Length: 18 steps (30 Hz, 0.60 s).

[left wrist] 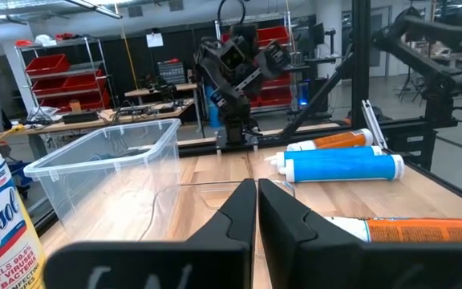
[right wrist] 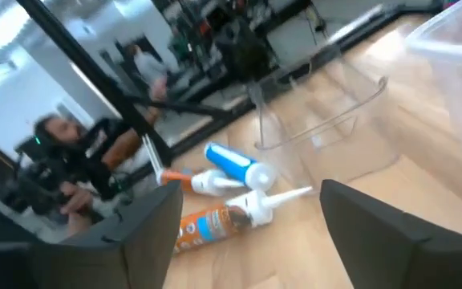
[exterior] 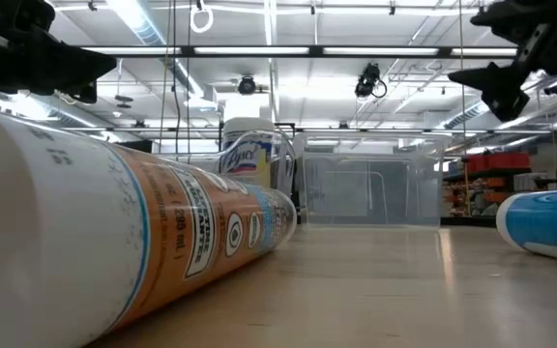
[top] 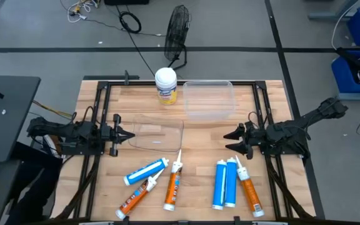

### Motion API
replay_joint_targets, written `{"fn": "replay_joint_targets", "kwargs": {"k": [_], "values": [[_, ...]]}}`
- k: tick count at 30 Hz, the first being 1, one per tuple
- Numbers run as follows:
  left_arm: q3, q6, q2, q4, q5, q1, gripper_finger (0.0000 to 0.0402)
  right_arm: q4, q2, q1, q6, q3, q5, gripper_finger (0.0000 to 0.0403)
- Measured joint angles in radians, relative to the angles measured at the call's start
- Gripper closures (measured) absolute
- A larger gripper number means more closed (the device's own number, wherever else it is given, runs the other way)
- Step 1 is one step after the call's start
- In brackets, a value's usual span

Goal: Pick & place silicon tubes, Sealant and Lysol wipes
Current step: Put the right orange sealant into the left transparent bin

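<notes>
Orange cartridge [exterior: 162,242] lying nearest | Lysol wipes [top: 165,85] upright beside clear bin [top: 209,99] | left gripper [top: 130,135] jaws closed, empty | right gripper [top: 230,140] jaws wide, empty

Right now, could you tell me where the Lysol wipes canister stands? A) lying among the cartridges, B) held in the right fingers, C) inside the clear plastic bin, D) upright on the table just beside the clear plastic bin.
D: the Lysol wipes canister stands upright beside the clear plastic bin, outside its wall.
</notes>
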<state>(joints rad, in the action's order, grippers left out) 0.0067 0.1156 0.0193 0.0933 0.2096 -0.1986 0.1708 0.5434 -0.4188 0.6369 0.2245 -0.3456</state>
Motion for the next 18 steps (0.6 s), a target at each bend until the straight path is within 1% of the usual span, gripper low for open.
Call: {"fn": "replay_joint_targets", "kwargs": {"k": [2, 4, 7, 9, 14, 18], "values": [[0.0, -0.007, 0.0, 0.0, 0.0, 0.0, 0.0383, -0.116, 0.07, -0.015, 0.04, 0.083, 0.018, 0.0108], [0.0, -0.019, 0.0, 0.0, 0.0, 0.0, 0.0383, -0.271, 0.143, -0.035, 0.109, 0.184, 0.024, 0.0112], [0.0, -0.021, 0.0, -0.001, 0.0, 0.0, 0.0383, -0.525, 0.255, -0.066, 0.266, 0.33, 0.025, 0.0113], [0.0, -0.025, 0.0, -0.002, 0.0, 0.0, 0.0383, -0.658, 0.332, -0.093, 0.369, 0.42, 0.026, 0.011], [0.0, -0.026, 0.0, -0.002, 0.0, 0.0, 0.0383, -0.887, 0.525, -0.167, 0.606, 0.643, 0.15, 0.0098], [0.0, -0.025, 0.0, -0.002, 0.0, 0.0, 0.0383, -1.069, 0.684, -0.233, 0.784, 0.795, 0.247, 0.0095]]}}
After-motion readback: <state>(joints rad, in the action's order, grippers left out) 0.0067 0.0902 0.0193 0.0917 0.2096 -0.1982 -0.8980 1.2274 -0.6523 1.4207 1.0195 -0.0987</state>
